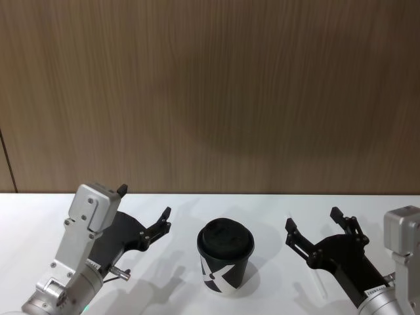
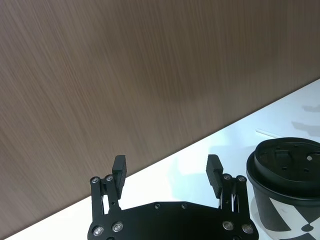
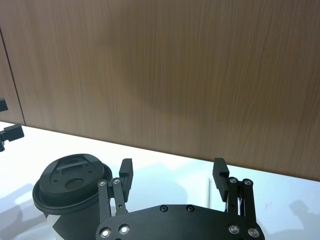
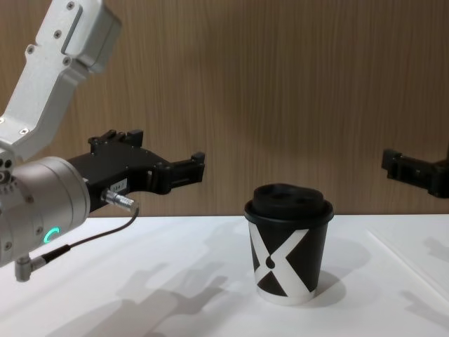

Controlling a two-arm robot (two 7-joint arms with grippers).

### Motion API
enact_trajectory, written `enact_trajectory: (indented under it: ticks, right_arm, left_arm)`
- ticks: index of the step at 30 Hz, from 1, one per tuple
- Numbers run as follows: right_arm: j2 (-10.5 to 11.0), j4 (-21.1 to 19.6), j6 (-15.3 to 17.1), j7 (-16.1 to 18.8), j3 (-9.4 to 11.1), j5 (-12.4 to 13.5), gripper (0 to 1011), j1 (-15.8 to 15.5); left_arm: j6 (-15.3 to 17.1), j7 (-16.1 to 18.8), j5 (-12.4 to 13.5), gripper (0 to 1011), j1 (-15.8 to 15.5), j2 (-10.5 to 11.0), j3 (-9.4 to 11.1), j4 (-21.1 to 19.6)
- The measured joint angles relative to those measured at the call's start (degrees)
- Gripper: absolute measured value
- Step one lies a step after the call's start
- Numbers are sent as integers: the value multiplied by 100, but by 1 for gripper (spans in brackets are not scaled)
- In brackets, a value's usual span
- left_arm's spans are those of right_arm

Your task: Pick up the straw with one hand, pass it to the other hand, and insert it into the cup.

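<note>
Hovering on either side of the small black paper cup (image 1: 225, 266) with its white X mark and domed black lid, both claws are spread wide and hold nothing, so the first step, the pick-up, has not yet begun. The long black left gripper (image 1: 145, 201), the one with the fat silver wrist and green ring light, hangs to the cup's left above the white tabletop (image 1: 26, 223). Its jaws point toward the wood-grain wall panel (image 1: 210, 92) behind the cup. The black blocky right gripper (image 1: 313, 220) hangs to the cup's right at about the same height.

The thin white straw (image 3: 209, 189) lies flat on the table to the right of the cup, beneath the right gripper's open fingers (white on white, so easy to miss).

My guess is the right gripper takes it. It would need to sink straight down with the tube between its jaws and close gently, since a thin straw lying flat may roll or slip out. The handover to the left gripper and the push into the lid come after that.

Little else sits near the cup: a thin dark cable (image 4: 91, 239) with a metal plug loops from the left wrist, to the cup's left. The cup stands between the two grippers, so I'd expect the handover to go above the lid to avoid knocking it.
</note>
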Motion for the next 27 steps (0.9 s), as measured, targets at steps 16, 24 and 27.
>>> enact_trajectory:
  ticks: [16,24,27]
  right_arm:
    - [0,0,0,0,0,0,1001,0]
    - [0,0,0,0,0,0,1001,0]
    - [0,0,0,0,0,0,1001,0]
  left_arm:
    - [0,0,0,1003,0,0,0,0]
    - [0,0,0,1003,0,0,0,0]
    - [0,0,0,1003,0,0,0,0]
